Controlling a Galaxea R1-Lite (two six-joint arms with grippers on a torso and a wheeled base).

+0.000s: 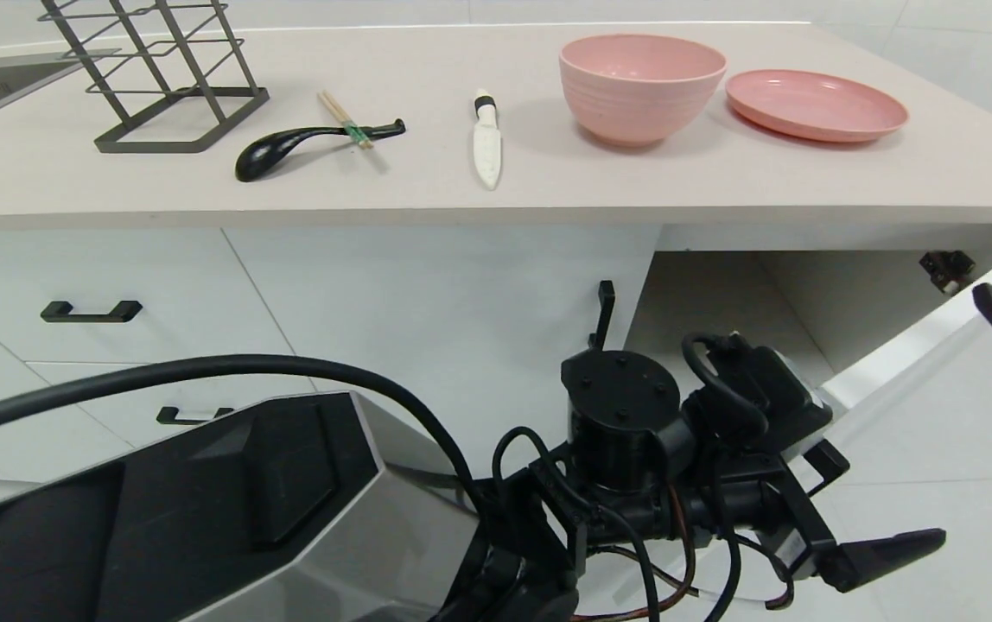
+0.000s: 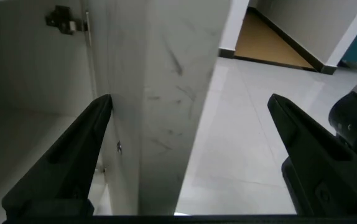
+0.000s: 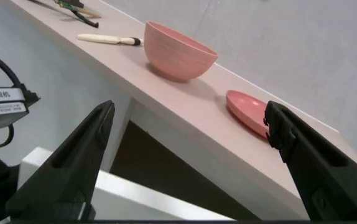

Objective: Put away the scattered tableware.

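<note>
Counter [image 1: 427,186]: plate [image 1: 816,104] near right edge; left jaws released astride cabinet door [image 2: 166,112] edge; right jaws released.

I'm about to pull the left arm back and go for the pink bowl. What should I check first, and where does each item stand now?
1. Left hand open and empty: ok.
2. Left hand clear of the cabinet door: not ok, in the left wrist view the door's edge lies between its fingers.
3. Right hand open and empty: ok.
4. Pink bowl upright on the counter, apart from the plate and the knife: ok.
5. Room inside the cabinet: cannot tell, its floor is hidden.
</note>
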